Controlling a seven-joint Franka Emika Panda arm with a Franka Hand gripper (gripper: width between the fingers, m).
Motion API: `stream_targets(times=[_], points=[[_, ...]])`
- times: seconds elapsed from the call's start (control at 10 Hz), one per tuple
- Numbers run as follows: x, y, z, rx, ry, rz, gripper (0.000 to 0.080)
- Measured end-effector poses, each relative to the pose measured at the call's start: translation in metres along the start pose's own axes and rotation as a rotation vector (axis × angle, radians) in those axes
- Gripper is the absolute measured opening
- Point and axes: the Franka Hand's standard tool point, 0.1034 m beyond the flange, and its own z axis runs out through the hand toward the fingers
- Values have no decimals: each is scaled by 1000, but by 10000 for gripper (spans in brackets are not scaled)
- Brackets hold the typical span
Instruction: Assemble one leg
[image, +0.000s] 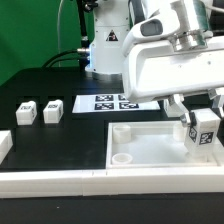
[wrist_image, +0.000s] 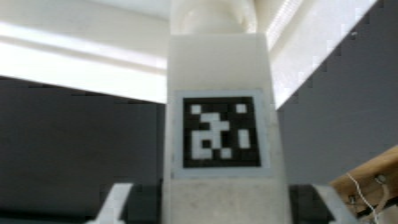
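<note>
Leg (wrist_image: 219, 120) fills the wrist view, upright, with its black-and-white tag facing the lens. Jaws are closed on its sides, gripping it, with no gap visible.

In the exterior view the same leg (image: 203, 130) hangs under the white arm (image: 170, 55), slightly tilted. It sits over the tray (image: 150, 135) towards the exterior view's right. Cannot tell if the leg's bottom touches the tray floor.

The tray is large, white and square, and a round socket (image: 122, 158) shows in its near corner on the exterior view's left. White rail (image: 60, 182) runs along the front edge, just before the tray.

The marker board (image: 108, 102) lies flat on the black worktop (image: 40, 85) behind the tray. Two loose blocks (image: 27, 111) (image: 53, 110) with tags stand side by side at the exterior view's left, near the marker board and well apart from the tray. Another white piece (image: 4, 145) is cut off at that edge.
</note>
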Motion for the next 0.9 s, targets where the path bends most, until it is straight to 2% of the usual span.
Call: stream_targets(times=[0.3, 0.6, 0.7, 0.8, 0.9], points=[[0, 10, 0, -9, 10, 7, 294], [0, 10, 1, -5, -5, 11, 294], [-3, 11, 2, -2, -17, 12, 356], [-3, 11, 2, -2, -17, 12, 556], [-3, 10, 2, -2, -17, 11, 620]])
